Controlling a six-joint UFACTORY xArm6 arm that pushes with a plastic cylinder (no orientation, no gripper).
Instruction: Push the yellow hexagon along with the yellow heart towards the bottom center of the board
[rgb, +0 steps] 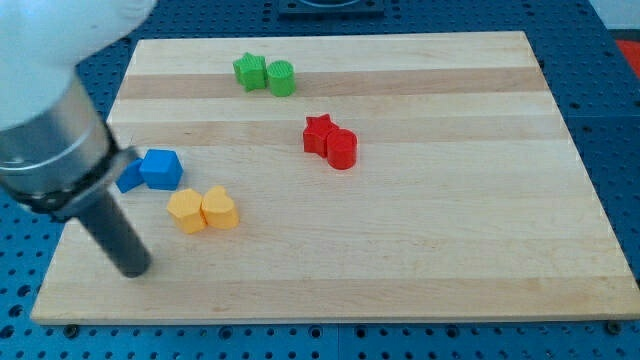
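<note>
One wooden board (400, 260), pale, striped lengthwise, filling most of the view, set on a blue perforated bench (620, 120). Large blurred arm housing (50, 110) entering from the view's top left, narrowing to the dark rod. No gripper on this rig, so nothing to spread or press together; just a bare rod, pinching nothing.

My tip (135, 272) down near the board's left edge, toward the view's bottom. Apart from every block; nearest are the yellow pair, up and to the view's right of it.

Eight blocks, in four pairs:
- red star (318, 134) touching red cylinder (342, 149), mid-board.
- green star (249, 71) touching green cylinder (281, 78), near the view's top.
- blue cube (161, 169), with a smaller blue block (129, 178) at its left, shape unclear, partly hidden by the rod.
- yellow hexagon (186, 211) and yellow heart (219, 208), side by side and touching, hexagon on the view's left; left part of board, just below the blue cube.

Step in hand, by judgement: approach. Pair untouched, still well left of bottom centre. Tip sits lower-left of the pair, wrong side for the shove needed.

Next move likely calls for: circling to the upper-left of the hexagon, squeezing past the blue cube without nudging it, then pushing down and rightward through both yellows. Line of push best aimed through the hexagon into the heart, or the two probably split apart.
</note>
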